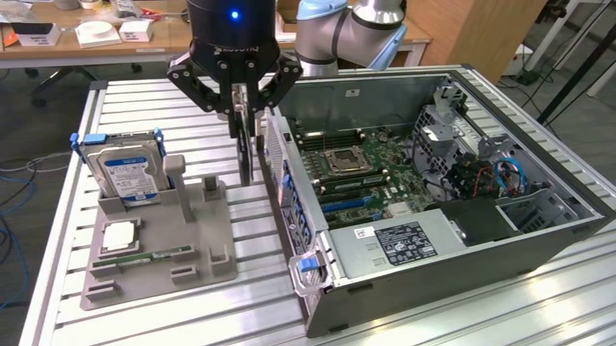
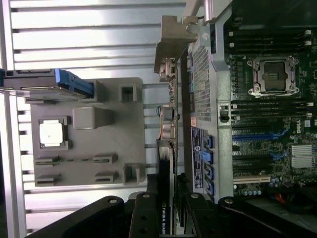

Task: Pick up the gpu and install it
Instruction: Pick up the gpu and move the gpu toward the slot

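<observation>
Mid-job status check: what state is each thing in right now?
gripper: shut on the gpu
gpu: held on edge, outside the computer case, not installed
hard drive: upright in the grey holder
processor: flat in a holder pocket
memory stick: flat in a holder slot
computer case: on its side, open

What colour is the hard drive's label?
The boxy silver hard drive's label is blue, clearest in the exterior view.
</observation>
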You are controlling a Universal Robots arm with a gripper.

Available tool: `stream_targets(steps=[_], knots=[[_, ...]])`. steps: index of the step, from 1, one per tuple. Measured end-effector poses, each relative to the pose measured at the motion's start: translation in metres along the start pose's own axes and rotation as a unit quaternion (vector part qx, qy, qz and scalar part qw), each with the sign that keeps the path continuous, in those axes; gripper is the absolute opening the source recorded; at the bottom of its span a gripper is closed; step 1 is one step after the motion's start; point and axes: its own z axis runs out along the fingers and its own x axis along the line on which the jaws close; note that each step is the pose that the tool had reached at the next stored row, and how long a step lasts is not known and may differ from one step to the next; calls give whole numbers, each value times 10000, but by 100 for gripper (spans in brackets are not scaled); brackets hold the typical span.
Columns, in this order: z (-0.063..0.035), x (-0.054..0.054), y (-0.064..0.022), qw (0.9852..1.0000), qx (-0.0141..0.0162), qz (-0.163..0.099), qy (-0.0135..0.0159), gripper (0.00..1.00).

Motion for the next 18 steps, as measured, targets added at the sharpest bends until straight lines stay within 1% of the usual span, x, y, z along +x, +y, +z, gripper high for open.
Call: stream_targets(steps=[5, 18], knots=[[-54, -1, 2, 10000, 0, 0, -1, 26], [-57, -17, 4, 10000, 0, 0, 0, 26]])
